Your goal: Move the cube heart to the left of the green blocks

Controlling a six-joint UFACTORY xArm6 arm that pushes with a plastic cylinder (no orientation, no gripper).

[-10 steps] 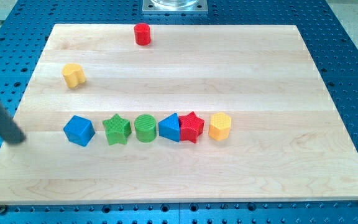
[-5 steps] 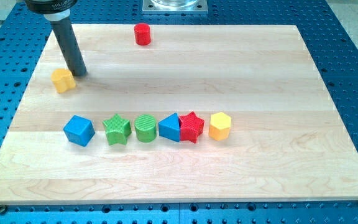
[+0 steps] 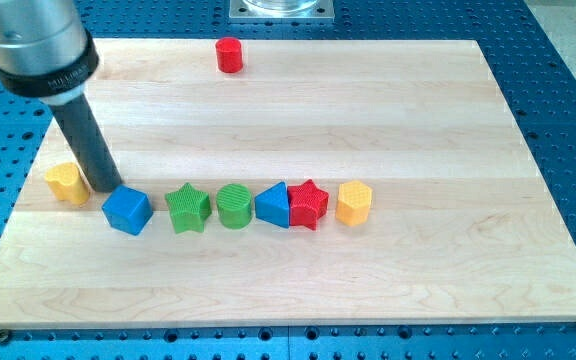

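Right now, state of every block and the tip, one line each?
my tip: down on the board, between yellow heart and blue cube
yellow heart: left of tip, near board's left edge
blue cube: leftmost in row
green star: flat, in row
green cylinder: upright, in row
blue triangle: touching red star
red star: in row
yellow hexagon: row's right end
red cylinder: upright, alone at top

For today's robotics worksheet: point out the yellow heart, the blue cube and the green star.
yellow heart (image 3: 66,183), camera view, middle of its top face.
blue cube (image 3: 127,209), camera view, centre of the block.
green star (image 3: 188,208), camera view, centre of its top face.
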